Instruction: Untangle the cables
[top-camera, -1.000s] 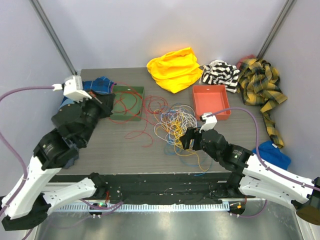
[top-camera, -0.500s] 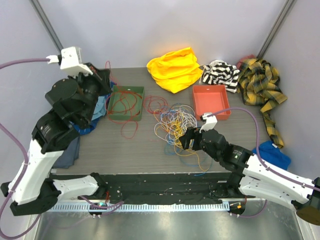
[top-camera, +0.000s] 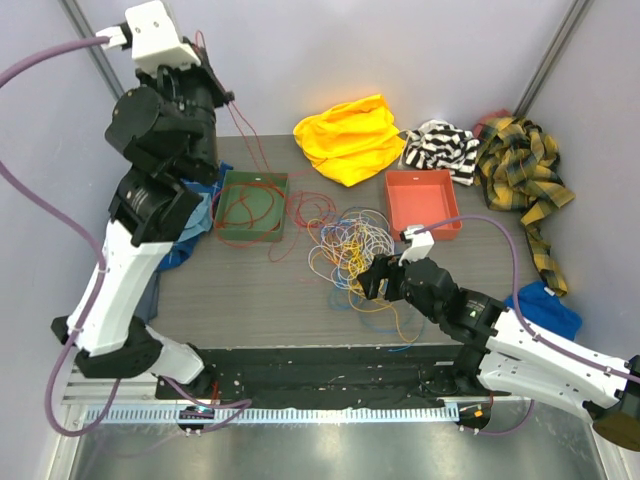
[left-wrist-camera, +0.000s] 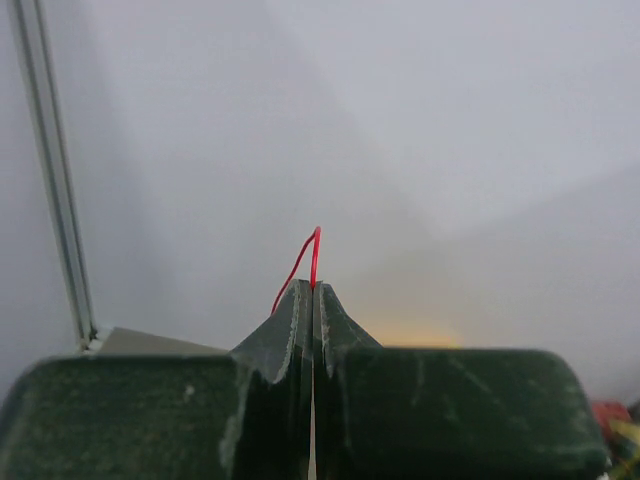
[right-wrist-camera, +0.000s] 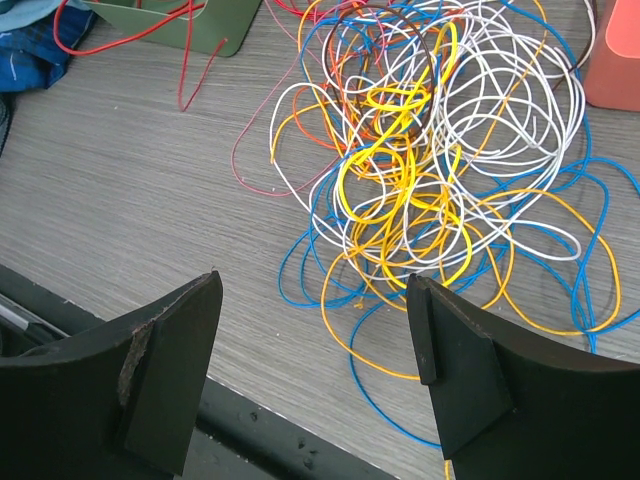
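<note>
The cables lie as a tangle of white, yellow, orange and blue loops mid-table, also filling the right wrist view. My left gripper is raised high at the back left, shut on a red cable that sticks out above its tips. That red cable hangs down to red coils in the green tray. My right gripper hovers low at the tangle's near edge, open, nothing between its fingers.
An empty orange-red tray sits right of the tangle. Yellow cloth, striped cloth and plaid cloth lie along the back right. Blue cloths lie at the left and the right edge.
My left arm has swung up from well above the table beside the green tray to high at the back left, drawing the red cable upward. The right arm has not moved.
</note>
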